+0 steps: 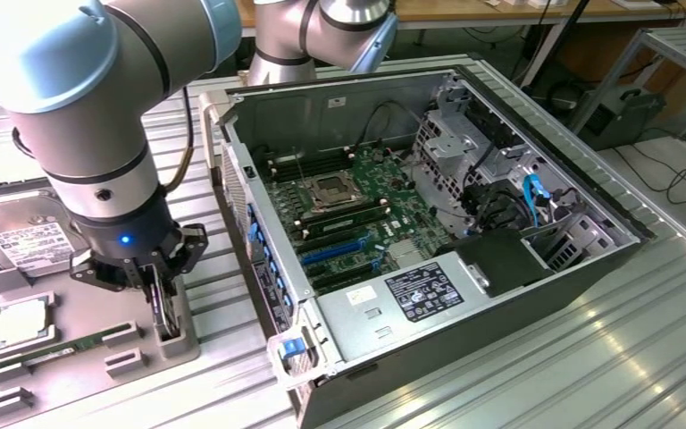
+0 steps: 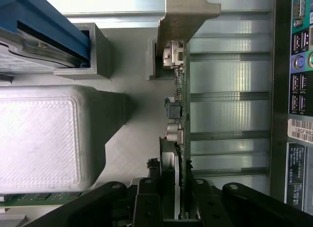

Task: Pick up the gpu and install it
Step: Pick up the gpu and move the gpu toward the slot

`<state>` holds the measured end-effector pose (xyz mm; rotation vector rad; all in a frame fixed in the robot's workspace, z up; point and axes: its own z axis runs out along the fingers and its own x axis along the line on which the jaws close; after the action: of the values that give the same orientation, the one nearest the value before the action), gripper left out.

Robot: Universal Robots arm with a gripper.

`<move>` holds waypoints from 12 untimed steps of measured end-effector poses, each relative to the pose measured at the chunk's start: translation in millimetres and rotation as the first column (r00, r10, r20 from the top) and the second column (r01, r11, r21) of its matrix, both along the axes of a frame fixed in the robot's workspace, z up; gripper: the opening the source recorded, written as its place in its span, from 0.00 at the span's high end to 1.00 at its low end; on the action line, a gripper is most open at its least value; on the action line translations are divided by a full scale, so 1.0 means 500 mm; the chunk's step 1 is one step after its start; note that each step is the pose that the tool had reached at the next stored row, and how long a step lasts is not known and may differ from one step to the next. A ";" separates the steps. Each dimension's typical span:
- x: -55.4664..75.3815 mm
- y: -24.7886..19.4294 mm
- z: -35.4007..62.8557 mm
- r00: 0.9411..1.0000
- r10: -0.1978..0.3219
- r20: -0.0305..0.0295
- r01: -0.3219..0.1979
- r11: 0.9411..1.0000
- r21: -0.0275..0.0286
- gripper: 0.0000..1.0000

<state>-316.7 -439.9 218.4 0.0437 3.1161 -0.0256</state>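
Here, the gripper (image 1: pixel 158 284) hangs low over the grey parts holder (image 1: pixel 140 357) at the exterior view's left. It straddles the gpu (image 2: pixel 177 114), which stands on edge in its slot, with the silver bracket (image 2: pixel 188 11) at the end away from the wrist. The gripper clamps the card. The open computer case (image 1: pixel 534 313) lies just beside the holder, motherboard (image 1: pixel 355 197) exposed.

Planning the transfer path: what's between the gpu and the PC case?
Only bare ribbed metal tabletop lies between the gpu and the rear panel of the PC case. The wrist view shows it, and the exterior view agrees.
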 end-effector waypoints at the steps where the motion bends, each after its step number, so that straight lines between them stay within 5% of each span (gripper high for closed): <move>1: 0.000 0.0000 0.000 1.000 0.000 0.000 0.000 1.000 0.000 0.72; 12: 0.001 0.0001 0.001 1.000 0.000 0.000 0.000 1.000 0.000 0.72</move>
<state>-316.5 -439.9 218.9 0.0437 3.1158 -0.0254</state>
